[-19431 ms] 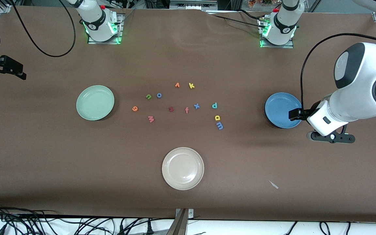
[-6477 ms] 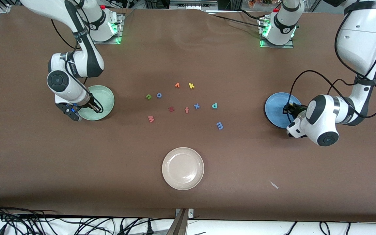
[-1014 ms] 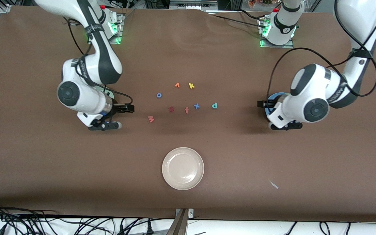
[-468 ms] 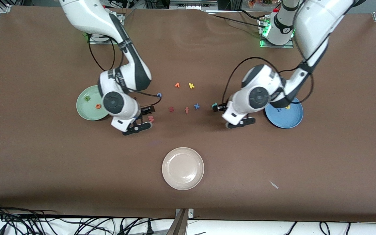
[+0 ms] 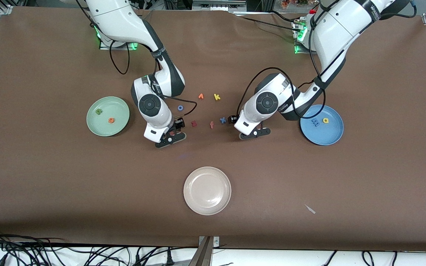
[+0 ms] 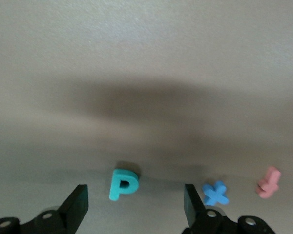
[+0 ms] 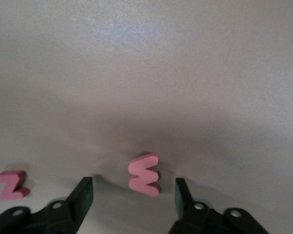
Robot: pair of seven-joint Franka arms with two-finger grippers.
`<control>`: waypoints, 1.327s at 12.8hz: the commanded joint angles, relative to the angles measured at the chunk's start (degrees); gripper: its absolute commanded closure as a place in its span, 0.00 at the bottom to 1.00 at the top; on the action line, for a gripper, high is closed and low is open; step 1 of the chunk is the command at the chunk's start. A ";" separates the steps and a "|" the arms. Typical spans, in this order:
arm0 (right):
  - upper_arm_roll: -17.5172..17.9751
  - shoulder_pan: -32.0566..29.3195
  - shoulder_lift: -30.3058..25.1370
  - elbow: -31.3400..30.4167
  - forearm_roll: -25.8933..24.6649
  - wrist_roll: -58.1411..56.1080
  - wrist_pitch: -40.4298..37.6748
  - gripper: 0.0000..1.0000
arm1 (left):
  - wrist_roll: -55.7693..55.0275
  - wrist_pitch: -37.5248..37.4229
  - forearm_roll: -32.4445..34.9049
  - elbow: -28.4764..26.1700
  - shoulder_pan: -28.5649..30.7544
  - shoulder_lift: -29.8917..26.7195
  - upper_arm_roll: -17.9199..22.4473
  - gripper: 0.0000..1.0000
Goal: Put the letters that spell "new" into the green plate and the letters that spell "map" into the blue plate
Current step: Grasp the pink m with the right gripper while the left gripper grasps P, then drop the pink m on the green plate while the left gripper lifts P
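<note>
Table: broad brown matte tabletop, plain and faintly grained; both arm bases stand along its upper edge in the front view.
Green plate: round pale mint-green plate with a smooth glossy rim, toward the right arm's end of the table.
Green "n": small foam letter, lying flat in the green plate.
Orange "e": small foam letter, also in the green plate, apart from the "n".
Pink "w": thick soft foam letter with rounded zigzag strokes, flat on the table, between the right gripper's fingers.
Right gripper: right gripper low over the table, black fingers spread either side of the "w", gaps showing on both sides, nothing gripped.
Blue plate: round medium-blue plate, smooth, toward the left arm's end of the table.
Blue "m": foam letter, flat in the blue plate.
Yellow "a": foam letter, in the blue plate beside the "m".
Teal "p": chunky foam letter, flat on the table, between the left gripper's fingers.
Left gripper: left gripper low over the table, black fingers set wide apart around the "p", not touching it.
Blue "x": foam cross shape, just beside one left finger.
Salmon "f": foam letter, near the "x".
Dark red "z": foam letter, near the right gripper.
Cream-white plate: round glossy plate, nearest the front camera.
</note>
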 commanded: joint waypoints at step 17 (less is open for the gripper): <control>-22.23 0.75 -22.83 -24.19 -1.00 -15.27 -13.02 0.96 | -6.27 0.56 6.94 -0.97 -1.59 2.39 0.43 0.79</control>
